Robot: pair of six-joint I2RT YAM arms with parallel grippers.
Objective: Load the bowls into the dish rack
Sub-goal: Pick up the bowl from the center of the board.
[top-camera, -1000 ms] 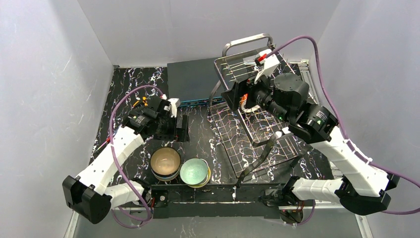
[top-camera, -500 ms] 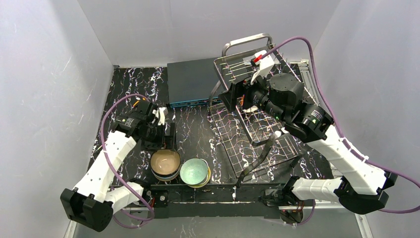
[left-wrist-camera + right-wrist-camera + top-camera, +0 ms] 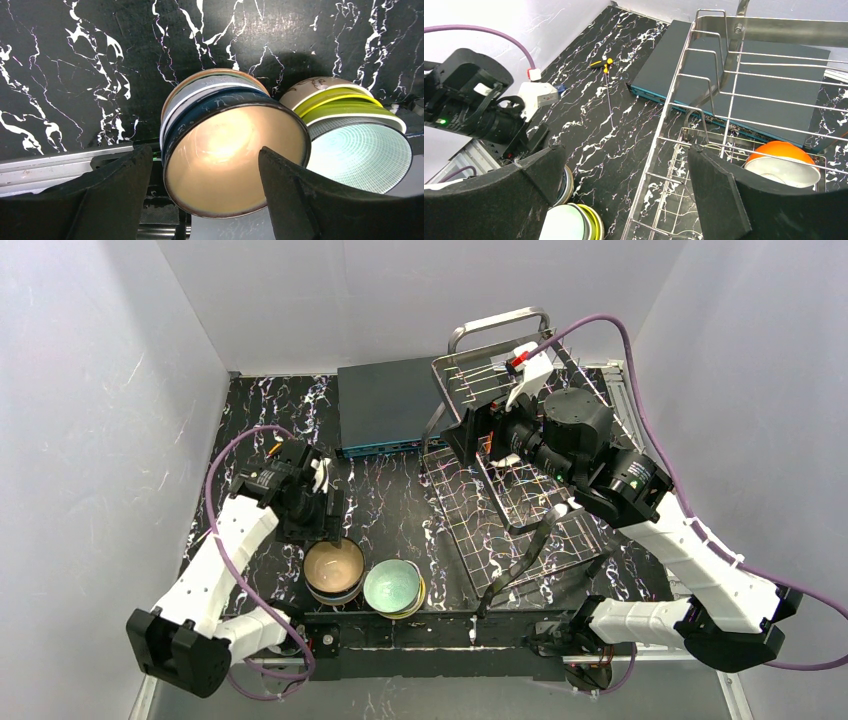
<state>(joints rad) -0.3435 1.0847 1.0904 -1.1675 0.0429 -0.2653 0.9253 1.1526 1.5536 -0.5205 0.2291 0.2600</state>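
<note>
Two stacks of bowls stand at the table's near edge. The left stack (image 3: 333,570) has a dark blue bowl with a beige inside (image 3: 235,150) on top. The right stack (image 3: 393,587) has a pale green bowl (image 3: 362,152) on top of lime-yellow ones. My left gripper (image 3: 322,525) is open just behind and above the left stack, its jaws on either side of the blue bowl's rim without touching it (image 3: 205,197). The steel dish rack (image 3: 520,490) lies on the right. A white bowl with an orange outside (image 3: 781,162) sits in it. My right gripper (image 3: 619,195) is open and empty above the rack's left side (image 3: 458,440).
A flat dark-teal box (image 3: 388,405) lies at the back, touching the rack's far corner (image 3: 769,85). A small yellow-and-black screwdriver (image 3: 603,63) lies on the marble top at the back left. Grey walls close in on both sides. A metal rail runs along the near edge (image 3: 55,165).
My left gripper has moved back toward the near edge and lowered over the left bowl stack. My right arm has hardly moved.
</note>
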